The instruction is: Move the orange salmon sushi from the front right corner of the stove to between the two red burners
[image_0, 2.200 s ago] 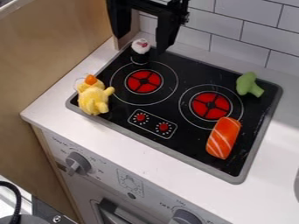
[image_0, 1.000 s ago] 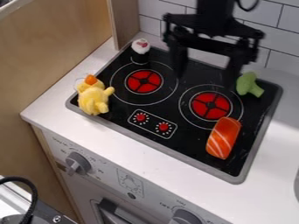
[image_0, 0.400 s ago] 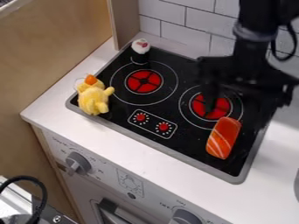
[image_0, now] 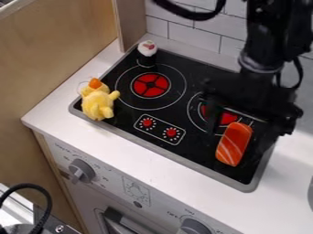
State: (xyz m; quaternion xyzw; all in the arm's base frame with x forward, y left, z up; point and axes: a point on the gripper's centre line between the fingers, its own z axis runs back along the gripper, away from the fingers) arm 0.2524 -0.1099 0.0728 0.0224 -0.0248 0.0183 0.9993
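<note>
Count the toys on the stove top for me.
3 that I can see: a yellow chick at front left, a sushi roll at back left, and a salmon slice at right. More may be hidden behind the black arm.

Not much to read here, folks. Bottom of the frame, on the grey oven front (image_0: 153,201), I get "OFF" beside the dark knob (image_0: 194,227) near the lower right. There's more tiny print around that one and around the knob (image_0: 81,171) at lower left, but it's too blurry to call. Between them sits a small line-drawn symbol (image_0: 136,191) — can't tell what of. Mid-frame, the black cooktop (image_0: 137,141) has an outlined box with two red printed dials (image_0: 147,122), ringed by little white marks — nothing legible there.
</note>
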